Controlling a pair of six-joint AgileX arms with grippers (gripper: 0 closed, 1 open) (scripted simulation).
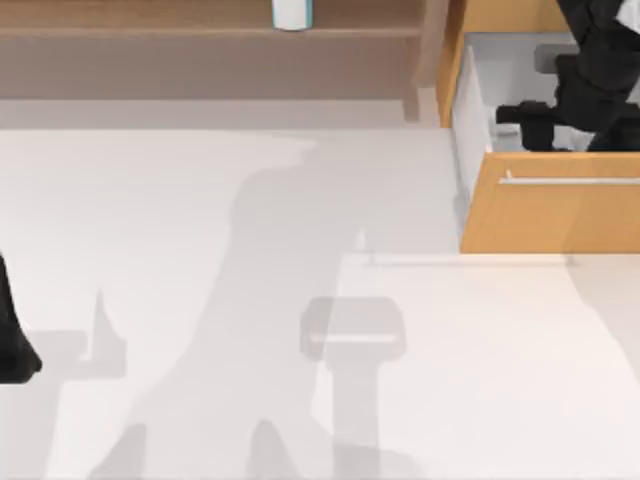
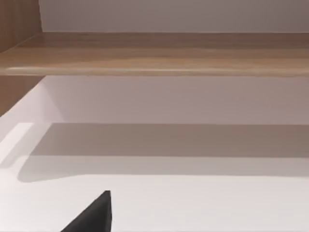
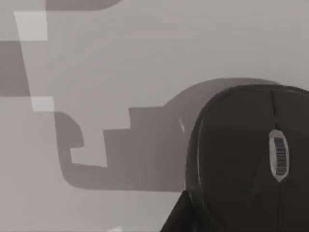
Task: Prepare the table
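The white table [image 1: 180,400] spreads across the top view, crossed by grey arm shadows. My right gripper [image 1: 522,122] reaches down into the open drawer [image 1: 550,215] of the orange-wood cabinet at the back right. In the right wrist view a black computer mouse [image 3: 241,159] with a grey scroll wheel lies on the drawer's pale floor [image 3: 120,63], very close to the camera. My left gripper [image 1: 12,345] stays parked at the table's left edge, low over the surface.
A tan wooden shelf unit [image 1: 200,45] runs along the back, with a white and teal cup [image 1: 292,12] on it. In the left wrist view the shelf board [image 2: 154,55] crosses above the table [image 2: 203,203]. The drawer front carries a silver bar handle [image 1: 570,181].
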